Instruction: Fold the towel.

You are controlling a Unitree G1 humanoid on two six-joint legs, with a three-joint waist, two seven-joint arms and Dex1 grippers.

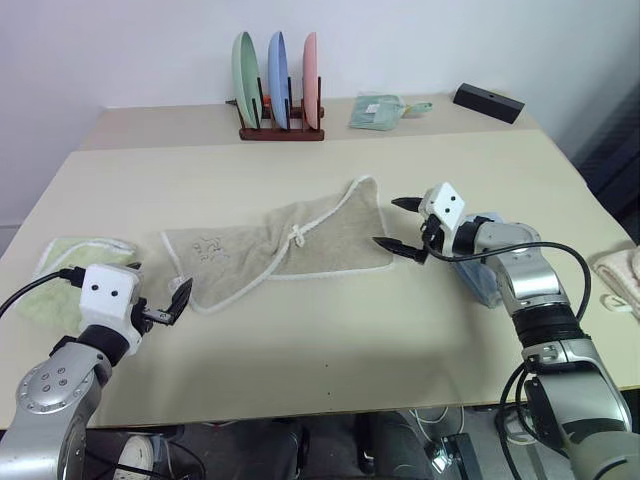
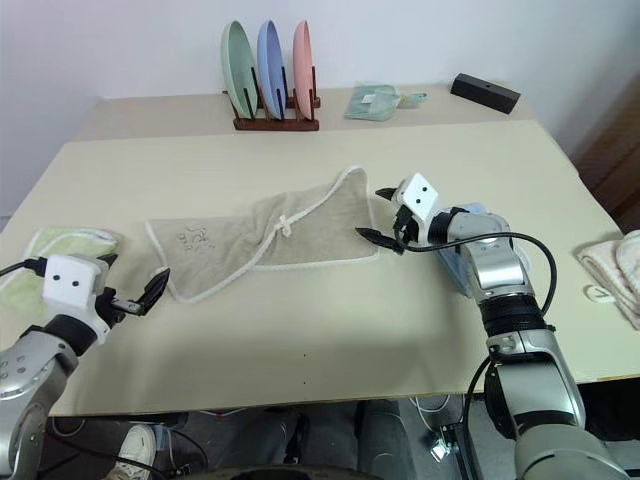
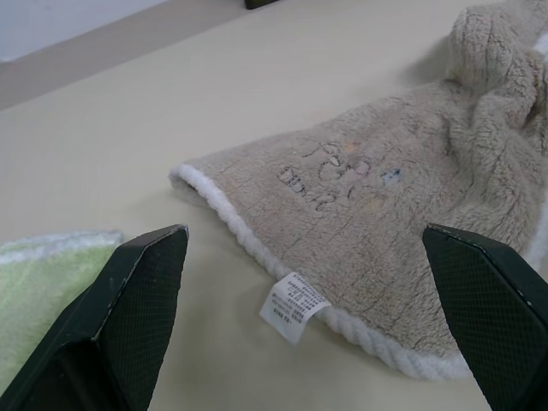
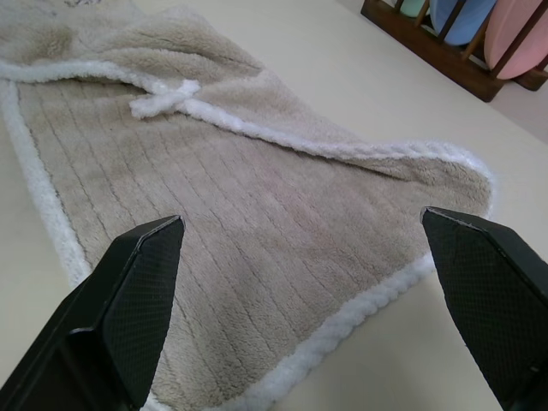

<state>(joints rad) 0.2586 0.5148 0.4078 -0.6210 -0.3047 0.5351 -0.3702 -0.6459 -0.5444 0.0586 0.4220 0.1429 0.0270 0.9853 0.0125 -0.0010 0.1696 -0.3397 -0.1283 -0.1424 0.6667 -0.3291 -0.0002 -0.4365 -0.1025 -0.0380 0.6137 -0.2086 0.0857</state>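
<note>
Where towel (image 1: pixel 285 245) lies, between spread fingers (image 1: pixel 180 298)

towel (image 3: pixel 402 223): cut off by the frame edge in both wrist views; its embroidered mark is too small to be read.
care tag (image 3: pixel 294 306): print too small to be read.
blue cloth (image 1: pixel 487 283), beside the towel: largely hidden behind the right forearm.
</note>
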